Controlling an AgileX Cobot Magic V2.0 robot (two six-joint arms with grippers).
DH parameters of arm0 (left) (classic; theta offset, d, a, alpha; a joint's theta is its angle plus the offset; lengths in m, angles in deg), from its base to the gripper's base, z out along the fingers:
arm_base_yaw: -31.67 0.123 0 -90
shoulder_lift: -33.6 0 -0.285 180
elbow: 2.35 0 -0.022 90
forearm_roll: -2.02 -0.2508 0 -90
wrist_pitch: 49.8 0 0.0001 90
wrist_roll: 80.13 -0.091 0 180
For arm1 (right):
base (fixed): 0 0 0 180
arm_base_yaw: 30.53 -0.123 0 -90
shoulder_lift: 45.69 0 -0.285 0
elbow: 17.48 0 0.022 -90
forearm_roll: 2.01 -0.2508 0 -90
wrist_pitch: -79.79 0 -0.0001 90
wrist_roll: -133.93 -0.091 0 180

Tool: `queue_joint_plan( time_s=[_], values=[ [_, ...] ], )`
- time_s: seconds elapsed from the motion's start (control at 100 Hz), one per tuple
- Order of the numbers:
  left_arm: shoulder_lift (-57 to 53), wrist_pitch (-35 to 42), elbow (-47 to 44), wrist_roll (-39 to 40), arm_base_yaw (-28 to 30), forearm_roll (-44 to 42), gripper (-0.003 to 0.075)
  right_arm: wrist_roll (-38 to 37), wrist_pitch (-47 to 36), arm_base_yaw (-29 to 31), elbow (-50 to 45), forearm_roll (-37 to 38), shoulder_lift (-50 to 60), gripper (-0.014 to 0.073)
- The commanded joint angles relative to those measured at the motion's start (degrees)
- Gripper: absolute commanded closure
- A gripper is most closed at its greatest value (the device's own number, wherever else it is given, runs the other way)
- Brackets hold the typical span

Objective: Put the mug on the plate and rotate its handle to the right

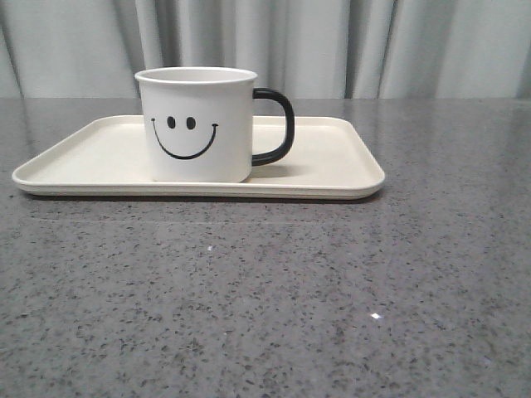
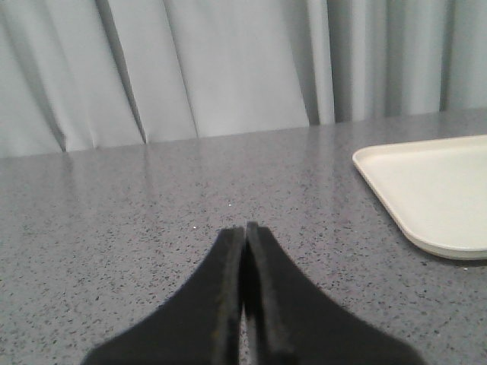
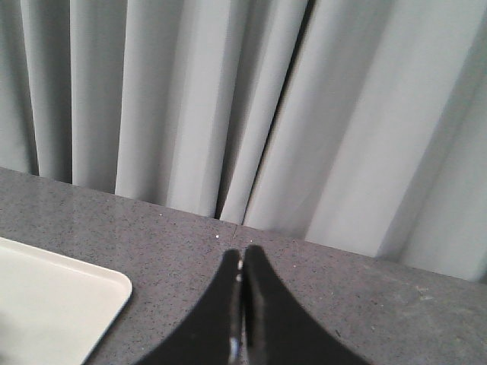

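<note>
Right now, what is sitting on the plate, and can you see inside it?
Only the mug stands on the plate, upright, smiley face forward, black handle pointing right. Its interior is hidden below the rim, so any contents cannot be seen.

The mug [image 1: 197, 124] stands upright on the plate [image 1: 332, 170], a little left of the plate's middle as I look forward. It is white and cylindrical, and the black smiley face on its side looks toward me. Its handle [image 1: 278, 126] is a glossy black loop and points to my right. The plate is a flat cream-white rectangle with rounded corners and a low rim. It lies on the grey speckled table [image 1: 265, 307].
</note>
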Motion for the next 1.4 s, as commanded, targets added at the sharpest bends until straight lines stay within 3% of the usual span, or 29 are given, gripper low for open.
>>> queue_joint_plan(
  time_s=[0.0,1.39],
  values=[
    [-1.58,6.05,-0.43,-0.04,-0.39,0.0,0.074,0.39,-2.36,0.25,1.41,-2.06,0.02,0.0654],
    [-1.69,4.94,-0.43,-0.04,-0.39,-0.4,0.074,0.39,-2.29,0.2,1.41,-2.06,0.02,0.0654]
  ],
)
